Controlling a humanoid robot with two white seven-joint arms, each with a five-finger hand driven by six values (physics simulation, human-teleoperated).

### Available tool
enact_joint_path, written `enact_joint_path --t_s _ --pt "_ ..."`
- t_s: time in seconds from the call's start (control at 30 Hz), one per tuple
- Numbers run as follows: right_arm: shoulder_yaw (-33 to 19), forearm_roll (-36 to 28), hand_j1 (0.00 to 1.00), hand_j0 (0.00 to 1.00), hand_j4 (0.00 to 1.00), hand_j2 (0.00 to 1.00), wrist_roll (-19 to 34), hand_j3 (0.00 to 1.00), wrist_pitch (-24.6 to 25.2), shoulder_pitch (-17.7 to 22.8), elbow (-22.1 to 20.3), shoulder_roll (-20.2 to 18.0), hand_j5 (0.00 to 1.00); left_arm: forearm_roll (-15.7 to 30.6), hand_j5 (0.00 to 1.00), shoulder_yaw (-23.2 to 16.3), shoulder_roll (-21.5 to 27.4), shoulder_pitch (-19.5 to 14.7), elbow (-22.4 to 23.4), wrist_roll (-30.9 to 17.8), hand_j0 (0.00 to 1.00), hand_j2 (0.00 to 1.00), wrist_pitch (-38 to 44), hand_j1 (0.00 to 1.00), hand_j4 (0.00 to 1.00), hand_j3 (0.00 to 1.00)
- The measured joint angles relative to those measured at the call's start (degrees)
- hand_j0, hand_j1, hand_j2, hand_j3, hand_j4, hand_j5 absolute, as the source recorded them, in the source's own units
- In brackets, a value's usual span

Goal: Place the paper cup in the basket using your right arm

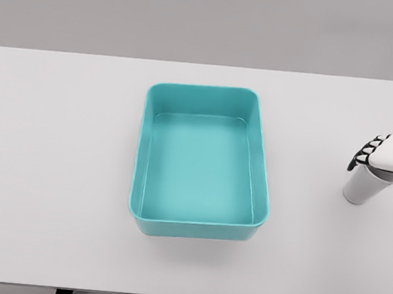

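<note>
White table (56, 176) held the teal basket (143, 156), nothing in it. Right hand (388, 158) had fingers wrapped on the paper cup (359, 189), well right of basket; lift and transfer remained.

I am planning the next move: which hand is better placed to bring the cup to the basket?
Right. The right hand is already curled on the cup, right of the basket. No left hand is in view.

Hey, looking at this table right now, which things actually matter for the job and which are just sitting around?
Belongs to the job:
- white paper cup, upright near the table's right edge
- teal rectangular plastic basket, nothing in it
- right hand, fingers curled at the cup's top

Just there:
- white table; nothing else lies on it
</note>
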Motion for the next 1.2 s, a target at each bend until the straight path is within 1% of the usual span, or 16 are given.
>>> enact_joint_path --t_s 0.23,0.37,0.43,0.57,0.8,1.1,1.2 --pt "-0.1 -0.2 0.78 0.78 0.78 0.78 0.0 0.78 0.0 -0.2 0.5 0.1 0.78 0.0 1.00 0.0 0.0 0.0 0.0 0.0 1.00 1.00 0.0 1.00 1.00 1.00" --pt "-1.7 -0.3 0.77 0.77 0.77 0.77 0.0 0.77 0.0 -0.3 0.5 1.0 0.77 0.0 1.00 0.0 0.0 0.0 0.0 0.0 1.00 1.00 0.0 1.00 1.00 1.00" --pt "-2.3 -0.3 0.75 0.75 0.75 0.75 0.0 0.75 0.0 -0.3 0.4 1.6 0.75 0.0 1.00 0.0 0.0 0.0 0.0 0.0 1.00 1.00 0.0 1.00 1.00 1.00" --pt "-3.5 -0.4 0.75 0.75 0.75 0.75 0.0 0.75 0.0 -0.6 0.3 2.1 0.75 0.0 1.00 0.0 0.0 0.0 0.0 0.0 1.00 1.00 0.0 1.00 1.00 1.00" --pt "-5.0 -0.5 0.75 0.75 0.75 0.75 0.0 0.75 0.0 -3.2 0.2 5.0 0.75 0.0 1.00 0.0 0.0 0.0 0.0 0.0 1.00 1.00 0.0 1.00 1.00 1.00" --pt "-5.4 -0.6 0.74 0.74 0.74 0.74 0.0 0.74 0.0 -4.7 -0.1 7.3 0.74 0.0 1.00 0.0 0.0 0.0 0.0 0.0 1.00 1.00 0.0 1.00 1.00 1.00" --pt "-5.5 -0.6 0.74 0.74 0.74 0.74 0.0 0.74 0.0 -6.2 -0.3 8.5 0.74 0.0 1.00 0.0 0.0 0.0 0.0 0.0 1.00 1.00 0.0 1.00 1.00 1.00"
